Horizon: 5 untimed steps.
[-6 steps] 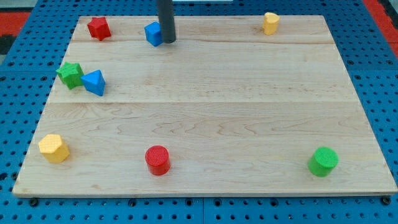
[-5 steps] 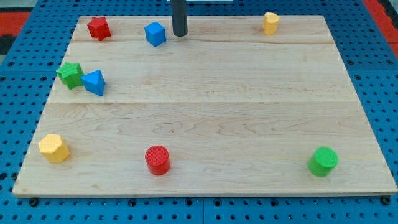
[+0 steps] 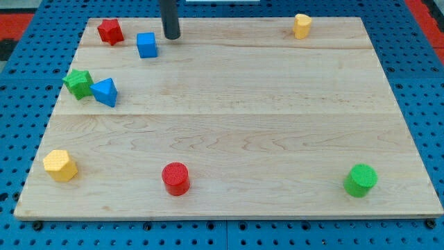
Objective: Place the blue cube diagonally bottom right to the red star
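The red star (image 3: 109, 31) lies near the board's top left corner. The blue cube (image 3: 146, 44) sits just right of it and slightly lower, a small gap between them. My tip (image 3: 171, 37) stands on the board just right of the blue cube and a little above it, close to it but not clearly touching.
A green star (image 3: 78, 82) and a blue triangular block (image 3: 105, 92) sit together at the left edge. A yellow hexagonal block (image 3: 60, 165) is at bottom left, a red cylinder (image 3: 175, 178) at bottom centre, a green cylinder (image 3: 361, 180) at bottom right, a yellow block (image 3: 302, 26) at the top right.
The blue cube has slid left and slightly down, closer to the red star. My tip swung right, then back left, ending at the cube's upper right.
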Tool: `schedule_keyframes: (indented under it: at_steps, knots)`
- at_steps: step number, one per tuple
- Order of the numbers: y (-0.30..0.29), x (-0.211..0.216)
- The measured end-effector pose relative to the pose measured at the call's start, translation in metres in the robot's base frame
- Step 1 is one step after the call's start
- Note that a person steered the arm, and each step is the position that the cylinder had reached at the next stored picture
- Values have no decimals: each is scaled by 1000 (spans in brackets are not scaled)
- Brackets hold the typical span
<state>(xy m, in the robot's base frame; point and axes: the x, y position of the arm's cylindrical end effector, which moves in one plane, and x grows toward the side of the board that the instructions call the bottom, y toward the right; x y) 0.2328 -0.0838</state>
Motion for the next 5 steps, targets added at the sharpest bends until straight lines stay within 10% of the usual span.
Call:
schedule_keyframes:
  at_steps: [5]
  knots:
    - [-103, 10]
